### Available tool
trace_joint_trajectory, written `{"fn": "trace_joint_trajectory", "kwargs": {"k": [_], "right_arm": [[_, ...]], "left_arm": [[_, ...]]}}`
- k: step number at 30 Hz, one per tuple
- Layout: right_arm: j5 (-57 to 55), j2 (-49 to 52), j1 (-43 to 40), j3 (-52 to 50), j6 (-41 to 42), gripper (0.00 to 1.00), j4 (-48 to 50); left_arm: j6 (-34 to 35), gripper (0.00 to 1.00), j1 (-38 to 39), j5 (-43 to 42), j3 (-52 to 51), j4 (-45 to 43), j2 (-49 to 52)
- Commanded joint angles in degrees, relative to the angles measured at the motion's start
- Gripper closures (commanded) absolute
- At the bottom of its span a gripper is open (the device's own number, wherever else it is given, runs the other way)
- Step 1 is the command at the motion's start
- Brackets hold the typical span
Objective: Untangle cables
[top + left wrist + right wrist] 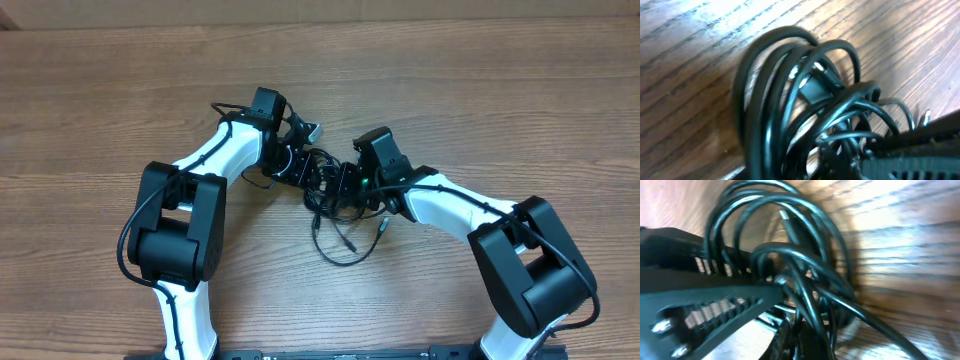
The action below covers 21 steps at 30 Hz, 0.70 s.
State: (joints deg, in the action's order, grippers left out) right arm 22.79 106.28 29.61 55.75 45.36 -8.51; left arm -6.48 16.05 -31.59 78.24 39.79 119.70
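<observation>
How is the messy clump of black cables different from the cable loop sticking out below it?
The clump is many strands crossing and bunched tight. The loop is one open curve lying flat.
The clump sits squeezed between the left gripper and the right gripper. The loop lies out on the table with neither gripper touching it.
Both are thin, black and bendy.

The cables lie heaped on the table, near its middle as seen from overhead; the left gripper sits against the heap at its ten o'clock, and the right gripper at its three o'clock, so the heap lies between them; a loose loop runs out from the heap toward six o'clock; one plug end lies at five o'clock, just beside the right arm.
</observation>
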Motion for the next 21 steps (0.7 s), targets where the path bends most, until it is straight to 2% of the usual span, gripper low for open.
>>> {"fn": "trace_joint_trajectory", "kwargs": {"k": [1,3,6,11,17,21], "right_arm": [[9.07,-1.51,-1.66,-0.13,-2.34,0.96,1.88],[14.8,-1.51,-2.03,-0.15,-6.12,0.96,1.95],[18.99,-1.51,-2.03,-0.13,-9.4,0.96,1.97],[16.11,-1.51,-2.71,-0.15,-9.44,0.96,1.64],[3.63,-1.49,-3.54,-0.15,-7.5,0.96,-3.13],[-1.42,-1.4,-3.54,-0.15,-4.48,0.94,-5.6]], "left_arm": [[0.63,0.82,1.68,5.2,-0.35,-0.7,0.96],[4.04,0.85,2.08,8.33,-0.35,-2.19,0.96],[5.95,0.86,2.08,8.72,-0.35,-3.67,0.96],[8.02,0.85,2.08,9.75,-0.35,-4.37,0.96],[7.5,0.62,2.08,8.59,-0.35,-3.67,0.96],[3.28,0.55,1.97,3.28,-0.35,-2.97,0.96]]}}
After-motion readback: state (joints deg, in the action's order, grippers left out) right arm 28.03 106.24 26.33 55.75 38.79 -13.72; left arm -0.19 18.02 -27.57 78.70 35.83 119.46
